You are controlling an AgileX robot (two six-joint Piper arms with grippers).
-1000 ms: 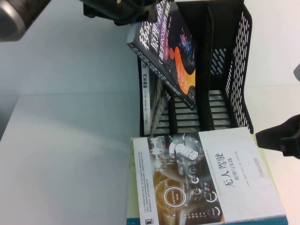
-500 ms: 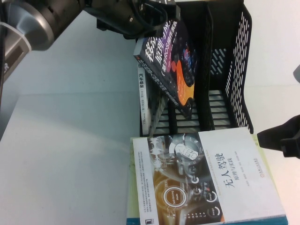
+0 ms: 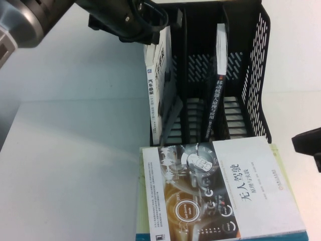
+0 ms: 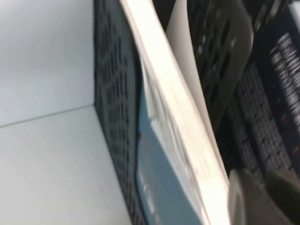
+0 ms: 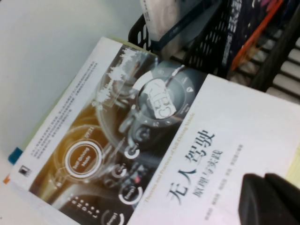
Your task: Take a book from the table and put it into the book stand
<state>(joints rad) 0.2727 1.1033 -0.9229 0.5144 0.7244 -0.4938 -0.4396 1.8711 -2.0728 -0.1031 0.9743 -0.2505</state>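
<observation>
Left compartment of the black slotted plastic book stand (image 3: 253, 75) blocked by a leaning white-spined teal book (image 3: 156, 95), with the left gripper (image 3: 143, 25) crowding the space above it (fingers' state unclear). Middle slot occupied; next divider backed by the upright black-covered book (image 3: 216, 85). In front, a flat white car-dashboard book (image 3: 220, 193) covering the plain white table (image 3: 70, 165), right gripper (image 3: 311, 145) at that book's right edge.

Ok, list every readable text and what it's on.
"无人驾驶" and "原理与实践": cover of the white book.
"汽车悬架": white spine of the teal book in the book stand.
Spine of the black book: too blurred to read.
left pincer above the stand, right pincer beside the white book: no text.
</observation>
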